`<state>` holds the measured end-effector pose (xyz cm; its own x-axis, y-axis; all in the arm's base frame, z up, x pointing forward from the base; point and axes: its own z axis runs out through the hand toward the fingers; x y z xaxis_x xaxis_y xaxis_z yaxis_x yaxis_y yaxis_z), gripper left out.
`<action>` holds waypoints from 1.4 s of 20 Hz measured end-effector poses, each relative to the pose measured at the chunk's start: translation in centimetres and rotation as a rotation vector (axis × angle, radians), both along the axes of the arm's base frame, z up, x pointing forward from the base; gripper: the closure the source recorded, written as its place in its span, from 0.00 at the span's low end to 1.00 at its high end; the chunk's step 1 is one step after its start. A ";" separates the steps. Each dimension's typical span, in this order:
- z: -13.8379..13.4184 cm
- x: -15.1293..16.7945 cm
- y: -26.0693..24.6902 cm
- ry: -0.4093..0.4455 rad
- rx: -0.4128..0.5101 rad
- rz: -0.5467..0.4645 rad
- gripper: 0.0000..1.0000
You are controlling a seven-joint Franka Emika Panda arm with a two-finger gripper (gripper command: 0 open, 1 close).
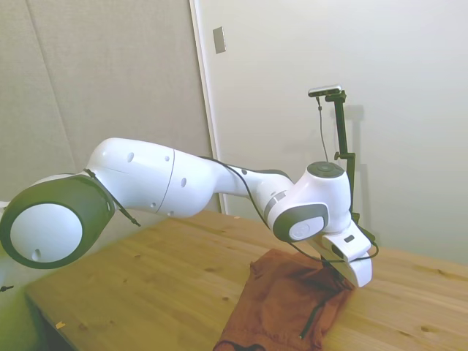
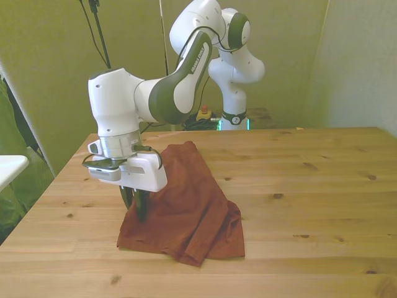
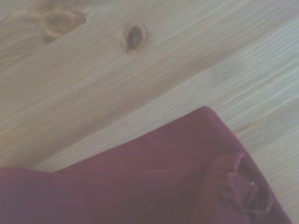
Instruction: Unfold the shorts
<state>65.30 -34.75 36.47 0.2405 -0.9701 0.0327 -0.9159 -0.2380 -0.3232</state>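
The rust-brown shorts [image 2: 192, 205] lie folded in a heap on the wooden table [image 2: 310, 186], toward the front view's left. My gripper [image 2: 134, 202] points down at their edge on the front view's left, with its dark fingers [image 2: 142, 208] close together on the cloth. In the side view the shorts [image 1: 278, 307] rise in a peak up to the gripper [image 1: 344, 284], and a dark strip runs along the cloth near the gripper. The wrist view has a corner of the shorts [image 3: 163, 186] over bare wood.
Bare tabletop [image 1: 146, 285] stretches on the arm's side of the shorts. The table's edge on the front view's left runs close to the gripper, and a white object [image 2: 9, 164] sits beyond it.
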 end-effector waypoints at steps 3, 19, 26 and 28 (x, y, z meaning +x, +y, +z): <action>0.8 0.2 0.5 -0.014 -0.004 0.019 1.00; 9.1 0.3 24.9 -0.126 -0.222 0.337 1.00; 7.3 0.8 40.3 -0.128 -0.353 0.473 1.00; 5.8 1.3 43.0 -0.120 -0.379 0.492 1.00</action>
